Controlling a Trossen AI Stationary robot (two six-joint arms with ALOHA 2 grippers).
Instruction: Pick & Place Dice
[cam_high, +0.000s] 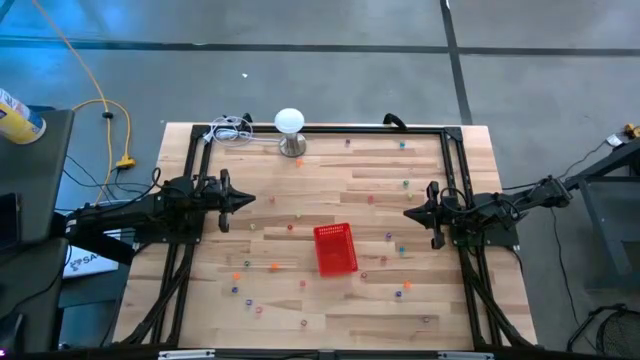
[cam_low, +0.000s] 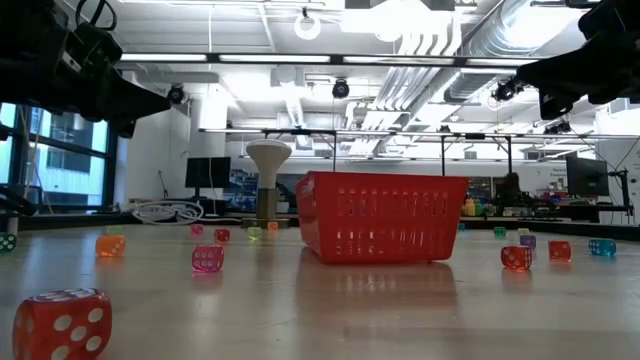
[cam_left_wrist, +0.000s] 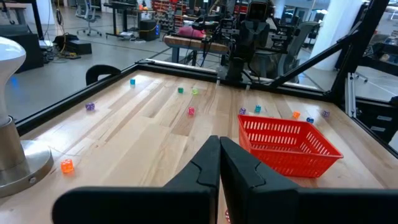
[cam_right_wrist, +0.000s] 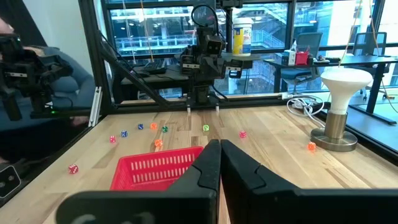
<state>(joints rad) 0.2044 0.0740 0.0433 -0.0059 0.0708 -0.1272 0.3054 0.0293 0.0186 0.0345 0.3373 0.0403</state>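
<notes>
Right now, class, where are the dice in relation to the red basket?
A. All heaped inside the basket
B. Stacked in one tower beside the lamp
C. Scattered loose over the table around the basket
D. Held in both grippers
C: the dice lie spread singly across the wooden table on all sides of the red basket, and no die shows inside it.

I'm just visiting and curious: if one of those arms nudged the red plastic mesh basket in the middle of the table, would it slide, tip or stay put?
The red plastic mesh basket would probably slide: its walls are thin open slats and look empty, so it seems light. It sits flat on the smooth wooden table, which likely offers little grip. A low push should skid it; a push near the rim might tip it.
</notes>
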